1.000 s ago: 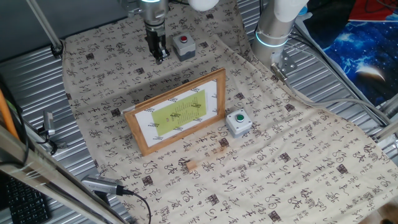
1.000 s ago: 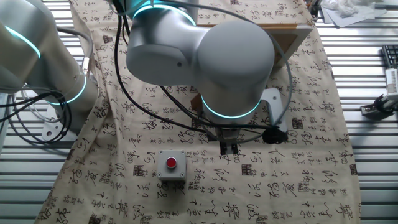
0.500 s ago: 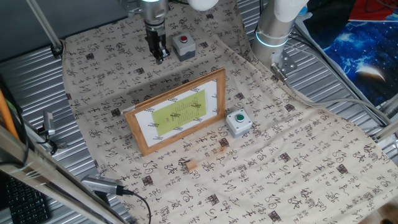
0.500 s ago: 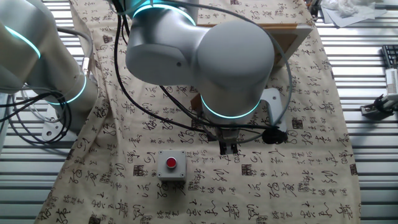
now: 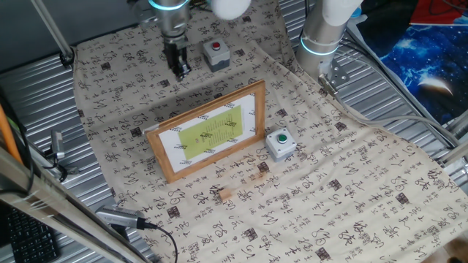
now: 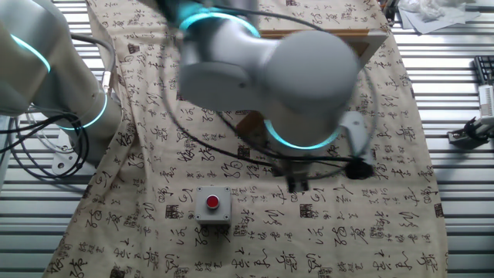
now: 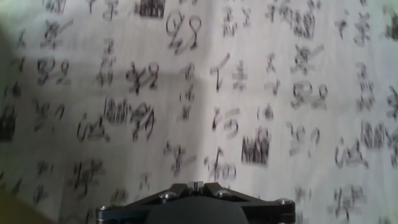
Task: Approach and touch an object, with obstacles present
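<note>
The tiny tan wooden cube (image 5: 224, 195) lies on the printed cloth in front of the picture frame (image 5: 208, 131), which stands upright with its yellow-green sheet facing the front. My gripper (image 5: 178, 70) hangs behind the frame at the back of the table, left of the red button box, far from the cube. Its fingers are together and hold nothing. In the other fixed view the gripper (image 6: 298, 184) is motion-blurred under the big arm, and the frame's back (image 6: 347, 38) shows at the top. The hand view shows only cloth and the shut fingertips (image 7: 194, 185); the cube is out of view there.
A grey box with a red button (image 5: 214, 52) stands right of the gripper; it also shows in the other fixed view (image 6: 213, 203). A grey box with a green button (image 5: 280, 144) stands right of the frame. A second small tan piece (image 5: 256, 175) lies near the cube.
The gripper has shifted sideways, away from the red button box: left in one fixed view, right in the other. The frame, cube and boxes have not moved.
</note>
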`<action>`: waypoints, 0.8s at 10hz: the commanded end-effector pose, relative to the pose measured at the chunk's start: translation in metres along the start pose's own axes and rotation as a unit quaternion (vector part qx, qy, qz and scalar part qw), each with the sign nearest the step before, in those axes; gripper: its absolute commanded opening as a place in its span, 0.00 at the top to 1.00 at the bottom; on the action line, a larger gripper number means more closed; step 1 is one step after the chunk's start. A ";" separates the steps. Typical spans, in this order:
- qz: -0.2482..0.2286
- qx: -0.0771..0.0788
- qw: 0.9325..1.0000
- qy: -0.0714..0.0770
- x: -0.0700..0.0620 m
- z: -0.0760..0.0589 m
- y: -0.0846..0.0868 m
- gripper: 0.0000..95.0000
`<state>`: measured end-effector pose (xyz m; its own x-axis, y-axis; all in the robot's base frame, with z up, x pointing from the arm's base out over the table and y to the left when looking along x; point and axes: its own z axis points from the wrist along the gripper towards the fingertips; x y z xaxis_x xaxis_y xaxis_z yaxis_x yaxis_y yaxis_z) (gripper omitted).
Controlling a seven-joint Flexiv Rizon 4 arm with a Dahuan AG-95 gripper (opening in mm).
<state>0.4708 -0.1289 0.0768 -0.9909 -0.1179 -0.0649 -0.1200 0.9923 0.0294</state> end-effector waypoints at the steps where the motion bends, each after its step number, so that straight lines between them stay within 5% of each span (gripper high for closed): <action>1: -0.002 0.001 1.000 0.003 -0.015 -0.003 0.003 1.00; 8: 0.004 0.003 1.000 0.014 -0.059 -0.007 0.017 1.00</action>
<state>0.5284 -0.1020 0.0873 -0.9937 -0.1074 -0.0332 -0.1083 0.9938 0.0259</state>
